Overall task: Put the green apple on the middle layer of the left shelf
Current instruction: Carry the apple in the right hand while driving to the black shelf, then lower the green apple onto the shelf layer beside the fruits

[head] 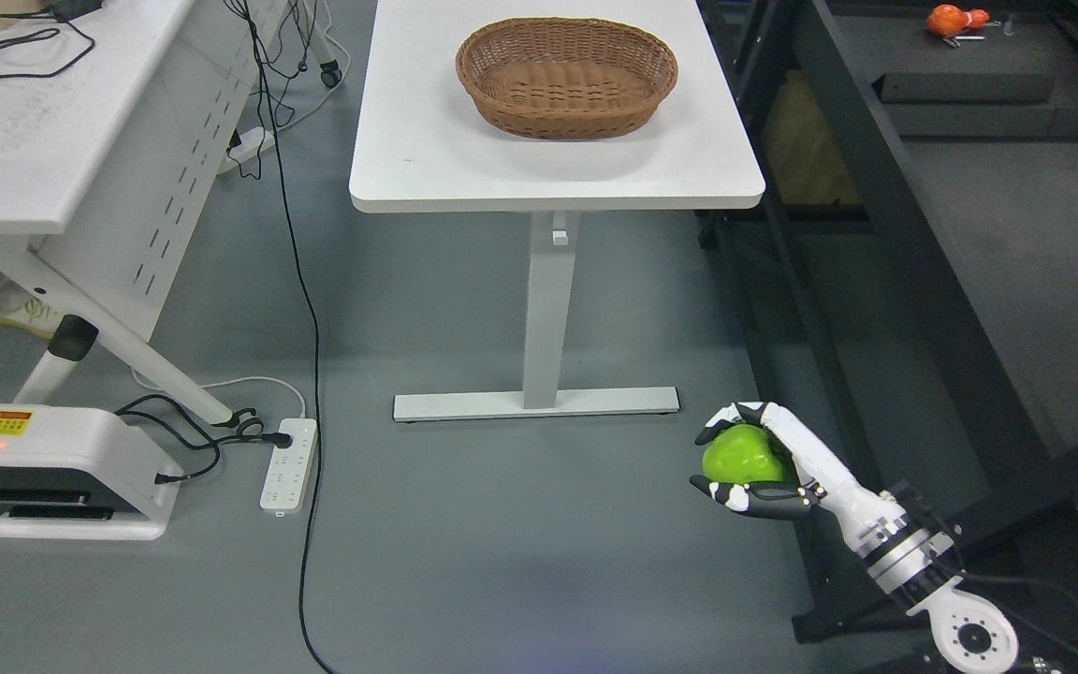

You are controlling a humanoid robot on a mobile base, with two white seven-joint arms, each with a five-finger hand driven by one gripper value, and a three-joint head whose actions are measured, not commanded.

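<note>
A green apple (741, 455) sits in my right hand (747, 459), whose white and black fingers are curled around it from above and below. The hand hangs low over the grey floor at the lower right, its arm coming in from the bottom right corner. It is just left of the dark frame of a black shelf (885, 215) that runs along the right side. My left arm does not show.
A white table (427, 178) with a wicker basket (566, 77) stands ahead. A white desk (24, 140) with cables is at the left. A power strip (289, 463) and a white machine (52, 468) lie on the floor. An orange object (955, 21) rests on the shelf.
</note>
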